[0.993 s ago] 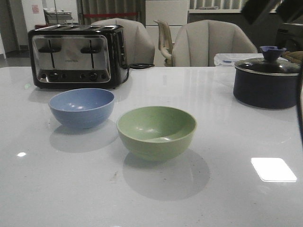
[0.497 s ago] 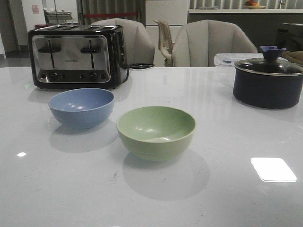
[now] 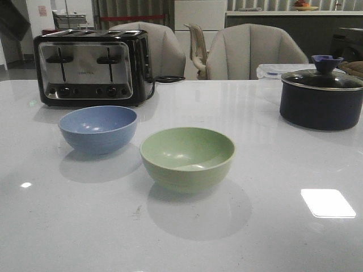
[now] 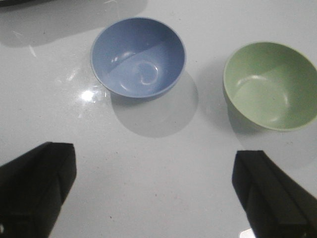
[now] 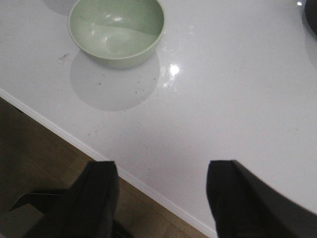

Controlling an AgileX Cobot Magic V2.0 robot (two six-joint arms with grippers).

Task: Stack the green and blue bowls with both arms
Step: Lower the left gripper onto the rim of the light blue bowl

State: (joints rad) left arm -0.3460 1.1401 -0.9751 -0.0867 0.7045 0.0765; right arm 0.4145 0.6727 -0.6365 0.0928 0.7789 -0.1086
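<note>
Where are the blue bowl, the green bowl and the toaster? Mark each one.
blue bowl [image 3: 97, 128], front view, on its inner wall.
green bowl [image 3: 187, 156], front view, on its inner wall.
toaster [image 3: 88, 68], front view, on its steel front panel.

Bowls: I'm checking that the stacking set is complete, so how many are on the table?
2. The blue bowl sits just in front of the toaster; the green bowl stands apart to its right, nearer the camera. Both are empty, and none looks hidden.

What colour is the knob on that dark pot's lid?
The lid knob on the pot is dark blue, clearest in the front view.
</note>
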